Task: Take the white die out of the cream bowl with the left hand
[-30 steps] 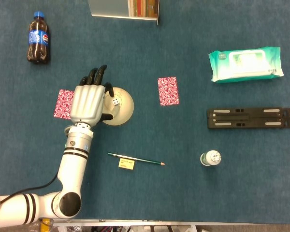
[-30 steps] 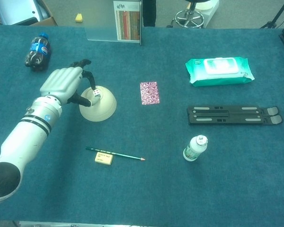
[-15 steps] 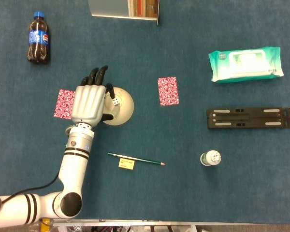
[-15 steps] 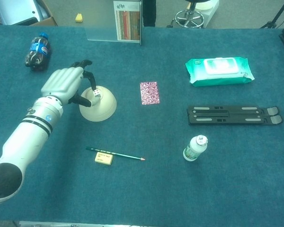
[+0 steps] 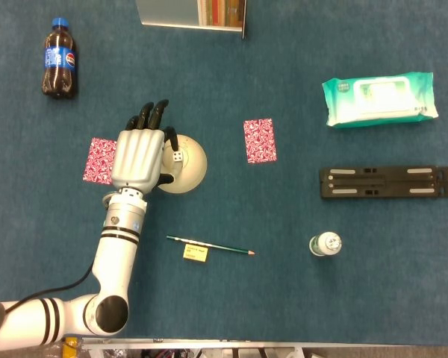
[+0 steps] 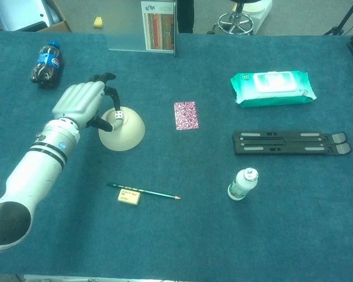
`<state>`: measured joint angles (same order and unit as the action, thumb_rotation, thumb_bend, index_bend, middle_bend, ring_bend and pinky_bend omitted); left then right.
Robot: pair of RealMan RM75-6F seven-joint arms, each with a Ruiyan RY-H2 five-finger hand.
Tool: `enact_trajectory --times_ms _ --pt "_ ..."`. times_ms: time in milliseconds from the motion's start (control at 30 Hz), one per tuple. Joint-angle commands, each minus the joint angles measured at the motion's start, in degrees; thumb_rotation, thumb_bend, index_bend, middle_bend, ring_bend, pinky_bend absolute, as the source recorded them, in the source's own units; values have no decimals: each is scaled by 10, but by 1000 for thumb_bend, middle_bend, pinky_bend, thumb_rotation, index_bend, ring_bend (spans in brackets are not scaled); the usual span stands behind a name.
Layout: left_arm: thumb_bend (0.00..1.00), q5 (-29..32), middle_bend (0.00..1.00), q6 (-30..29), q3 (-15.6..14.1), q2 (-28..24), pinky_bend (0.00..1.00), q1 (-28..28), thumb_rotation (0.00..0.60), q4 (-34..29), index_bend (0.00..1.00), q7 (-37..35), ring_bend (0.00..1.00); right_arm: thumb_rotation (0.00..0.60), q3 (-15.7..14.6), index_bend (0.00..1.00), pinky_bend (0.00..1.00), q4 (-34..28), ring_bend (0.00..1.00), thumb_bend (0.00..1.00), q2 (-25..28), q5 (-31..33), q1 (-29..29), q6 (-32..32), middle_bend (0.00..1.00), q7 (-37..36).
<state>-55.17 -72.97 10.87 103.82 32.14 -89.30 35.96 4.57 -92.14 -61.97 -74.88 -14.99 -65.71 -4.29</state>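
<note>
The cream bowl stands left of the table's middle, and the white die rests in its left part. My left hand hovers palm down over the bowl's left rim. Its dark fingertips are spread and point away from me. A curled finger is just beyond the die and the thumb just nearer, one on either side; only the finger seems to touch it. Nothing is held. My right hand shows in neither view.
A red patterned card lies partly under the left hand, another right of the bowl. A cola bottle lies far left. Nearer are a pencil, a yellow note and a small bottle. Wipes and a black stand sit right.
The left hand has crept slightly forward and to the right over the bowl's rim, its fingers closer around the die. The die and bowl have barely moved.
</note>
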Motion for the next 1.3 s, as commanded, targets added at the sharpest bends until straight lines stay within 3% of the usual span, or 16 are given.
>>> enact_trajectory --times_ms 33,500,867,1167,1300 --pt "269 -2 88 -1 -1 -1 196 -1 600 -3 564 -1 63 600 0 301 251 0 215 0 0 0 0 0 291 0" --pt "269 -50 96 -33 -5 -35 196 -13 600 -60 567 -7 64 600 2 301 251 -2 215 0 0 -3 1 -4 291 -4" --pt "269 -102 101 -88 16 -95 196 -38 600 -106 568 -40 64 600 2 301 251 -1 215 0 -2 -3 5 -9 291 -7" --pt "269 -114 105 -104 -31 -125 196 -89 600 -109 569 -81 64 600 0 301 251 1 215 0 -10 0 5 -4 291 -2" --pt "269 -112 106 -97 -33 -125 196 -94 600 -100 569 -92 64 600 0 301 251 1 215 0 -13 1 3 -2 291 2"
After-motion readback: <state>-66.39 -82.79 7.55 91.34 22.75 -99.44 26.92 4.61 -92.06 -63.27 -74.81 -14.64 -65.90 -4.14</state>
